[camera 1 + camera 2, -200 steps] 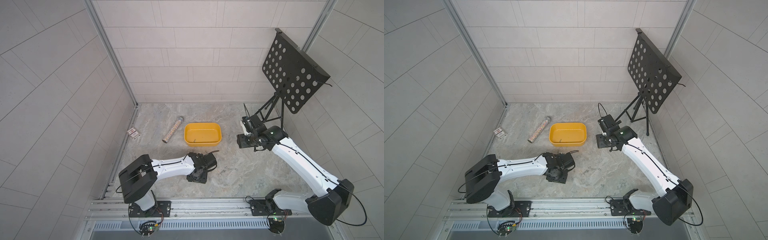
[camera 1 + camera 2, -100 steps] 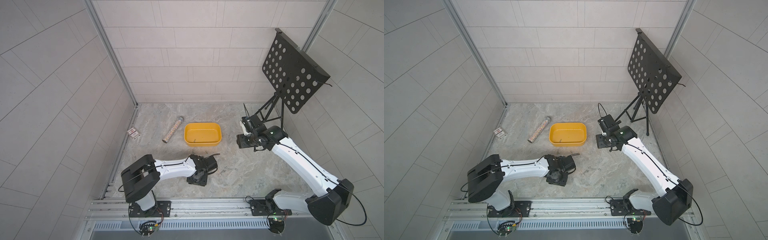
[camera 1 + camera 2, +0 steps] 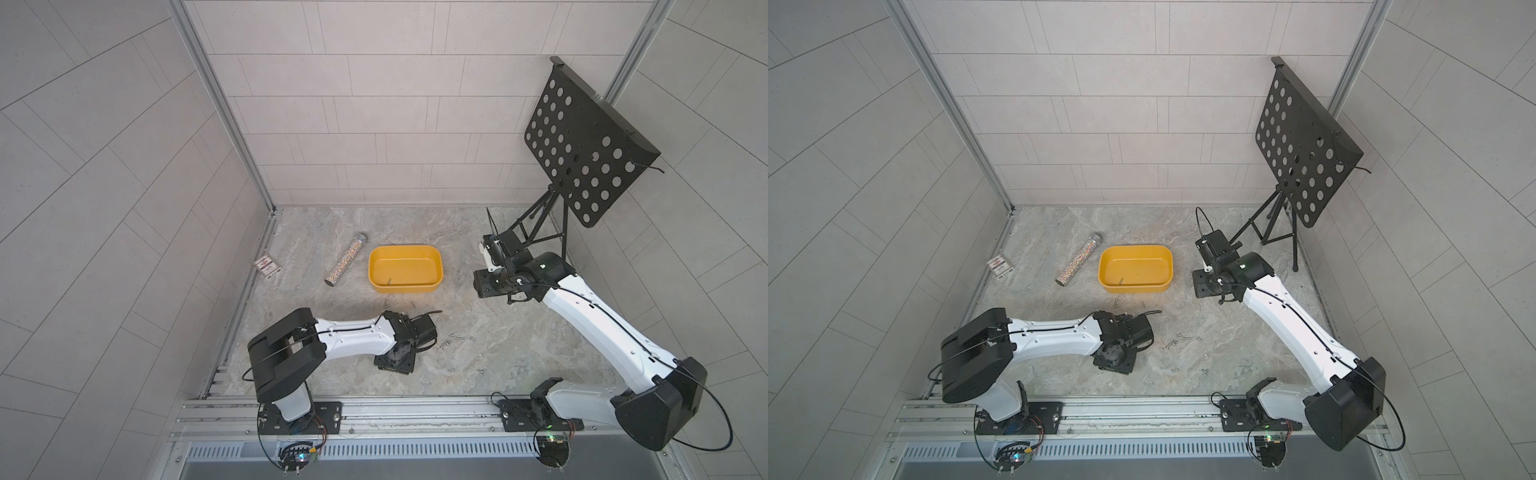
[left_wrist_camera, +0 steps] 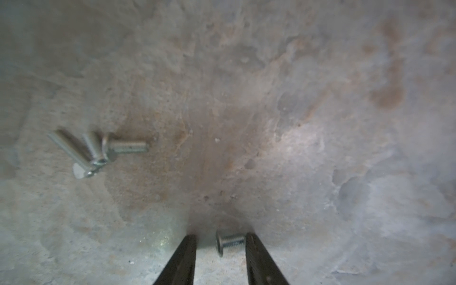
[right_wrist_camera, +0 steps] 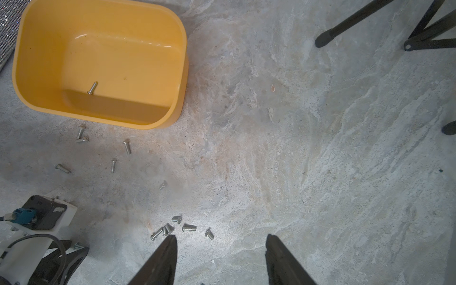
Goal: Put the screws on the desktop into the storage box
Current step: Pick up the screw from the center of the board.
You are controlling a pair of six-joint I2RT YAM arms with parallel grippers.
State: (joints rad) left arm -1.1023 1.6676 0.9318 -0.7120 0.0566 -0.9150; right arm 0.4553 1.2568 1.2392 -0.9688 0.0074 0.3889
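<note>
Honestly, these screws [image 5: 187,227] look fiddly: tiny, light, hard steel, and round enough to roll or squirt out of a pinch. Most lie loose on the worktop [image 5: 320,172] near the yellow storage box [image 3: 405,286], and a single screw [image 5: 92,88] sits inside. Down low, the left end effector [image 4: 220,237] is part-open, straddling one screw [image 4: 230,243] end to end, not clamped. I'd pinch across the shaft instead. Meanwhile the right end effector [image 5: 221,238] hangs wide open, empty

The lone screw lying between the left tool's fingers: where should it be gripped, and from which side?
Grip the screw across its shaft, just behind the head, coming straight down. It lies flat on the desktop, lengthwise between the fingers of the open left tool, so closing now would pinch it head to tip, likely a slippery hold; a quarter wrist turn looks safer.
</note>
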